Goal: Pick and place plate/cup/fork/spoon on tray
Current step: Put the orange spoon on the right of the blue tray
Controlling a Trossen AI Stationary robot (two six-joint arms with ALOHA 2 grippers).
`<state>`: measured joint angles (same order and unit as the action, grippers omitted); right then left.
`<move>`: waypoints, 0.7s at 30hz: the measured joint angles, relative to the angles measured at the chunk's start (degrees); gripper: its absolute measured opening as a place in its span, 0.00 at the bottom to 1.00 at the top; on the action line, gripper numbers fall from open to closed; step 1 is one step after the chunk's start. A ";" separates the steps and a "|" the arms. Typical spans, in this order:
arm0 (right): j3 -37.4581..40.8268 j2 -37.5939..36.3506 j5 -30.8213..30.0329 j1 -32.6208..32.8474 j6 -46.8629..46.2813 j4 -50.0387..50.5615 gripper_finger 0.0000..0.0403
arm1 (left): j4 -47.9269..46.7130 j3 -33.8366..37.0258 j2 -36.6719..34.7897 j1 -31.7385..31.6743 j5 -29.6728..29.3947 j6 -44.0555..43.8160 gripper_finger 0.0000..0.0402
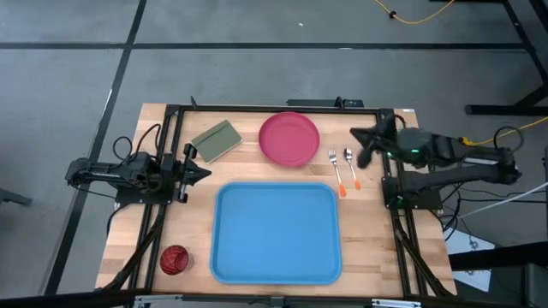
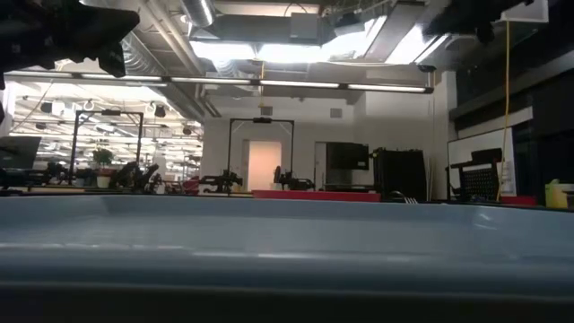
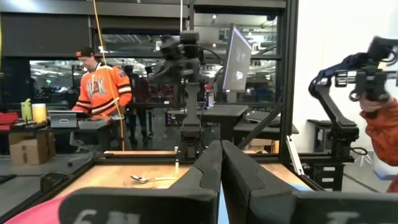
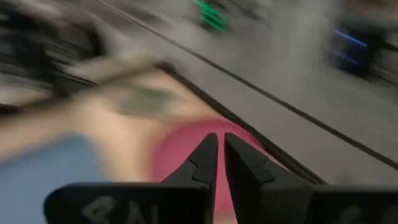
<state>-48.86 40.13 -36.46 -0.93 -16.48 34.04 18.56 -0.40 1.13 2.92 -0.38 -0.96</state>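
No readable labels anywhere — blue tray (image 1: pixel 276 233) sits empty mid-tabletop, right hand (image 1: pixel 361 145) closed beside the spoon (image 1: pixel 350 160), left hand (image 1: pixel 199 169) closed too.

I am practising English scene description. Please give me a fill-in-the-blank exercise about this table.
1. The blue tray holds ____ objects.
2. The cup stands beside the tray, on the side of the ____ arm.
3. The fork has an ____ handle.
4. The spoon lies between the fork and the ____ end effector.

Missing words: no; left; orange; right
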 joint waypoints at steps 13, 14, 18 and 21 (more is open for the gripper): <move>-7.12 17.79 -4.26 -6.49 -13.92 20.18 0.09 | -0.05 0.00 0.00 0.00 0.07 0.03 0.00; -7.12 18.02 -4.24 -8.48 -15.91 22.55 0.09 | -0.05 0.00 0.00 0.00 0.07 0.03 0.00; -7.12 18.60 -1.75 -16.71 -21.25 28.69 0.09 | -0.05 0.00 0.00 0.00 0.05 0.05 0.00; -7.12 19.02 2.21 -21.58 -20.41 29.05 0.09 | -0.05 0.00 0.00 0.00 0.04 0.06 0.00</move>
<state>-55.98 59.15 -34.25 -22.51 -36.89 63.09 18.50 -0.40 1.13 2.92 -0.34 -0.90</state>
